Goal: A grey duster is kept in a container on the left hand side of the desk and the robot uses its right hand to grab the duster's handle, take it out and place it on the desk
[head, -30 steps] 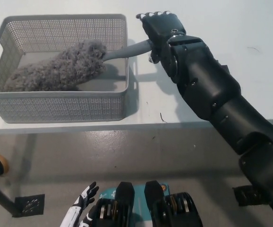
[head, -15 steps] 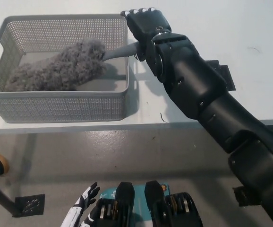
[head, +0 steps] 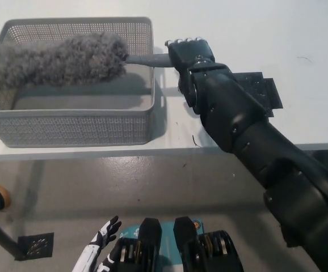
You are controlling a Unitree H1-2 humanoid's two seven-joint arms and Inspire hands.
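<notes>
The fluffy grey duster (head: 56, 59) hangs level above the grey mesh container (head: 73, 122), its head stretching from the left edge to near the container's right wall. Its grey handle (head: 150, 59) sticks out to the right over the container rim. My black right hand (head: 189, 54) is shut on the end of that handle, just right of the container. My white left hand (head: 99, 246) rests low at the bottom left, below the desk edge, fingers apart and holding nothing.
The white desk (head: 277, 34) spreads to the right of the container. A dark flat square (head: 260, 90) lies on it, partly hidden behind my right forearm. The desk's front edge runs just below the container.
The duster has been lifted out of the container bottom and now hangs level above it. My right hand, shut on the handle, has shifted slightly right and turned.
</notes>
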